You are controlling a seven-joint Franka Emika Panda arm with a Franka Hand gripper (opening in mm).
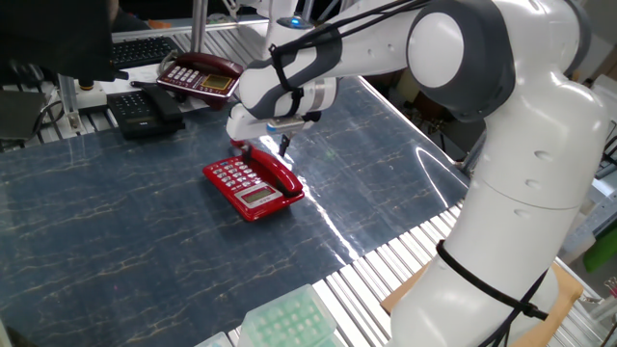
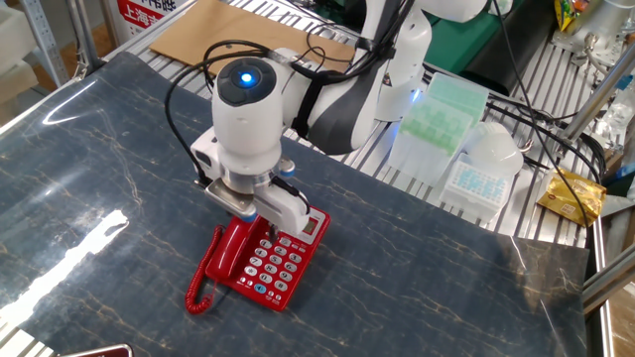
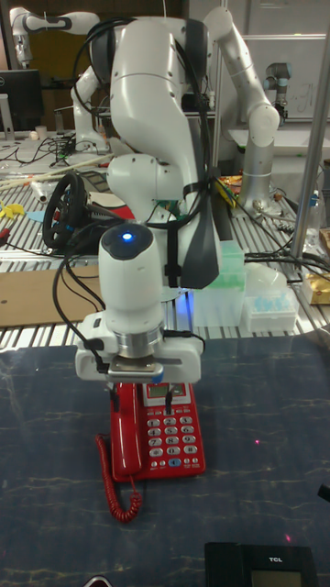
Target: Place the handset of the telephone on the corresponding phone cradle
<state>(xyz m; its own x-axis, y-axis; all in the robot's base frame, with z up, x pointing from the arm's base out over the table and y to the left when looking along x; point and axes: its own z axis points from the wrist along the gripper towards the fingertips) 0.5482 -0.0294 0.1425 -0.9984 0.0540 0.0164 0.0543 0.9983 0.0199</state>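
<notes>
In one fixed view, I see the handset [image 1: 278, 173] lying along the phone cradle [image 1: 286, 183] on the far side of the telephone [image 1: 253, 186]. My end effector [image 1: 281, 141] hangs just above it and holds nothing. Its fingers are spread wide. I think my next move should be to go level along the handset, staying low over it. The dark red phone [image 1: 200, 75] and the black phone [image 1: 145, 109] sit close together at the back of the counter [image 1: 116, 231].

In the other fixed view, the handset [image 2: 230, 251] fills the left strip beside the white keys. The end effector [image 2: 260, 206] sits over the top end of the base. The curly cord [image 2: 197, 296] lies by the front corner, so I must not snag it. Clear plastic boxes [image 2: 442, 117] stand far off.

In the tall fixed view, the handset [image 3: 126, 431] lies straight in its place, the cord [image 3: 119, 491] trails in front, and another black phone [image 3: 264, 562] sits near the bottom edge, out of my way.
</notes>
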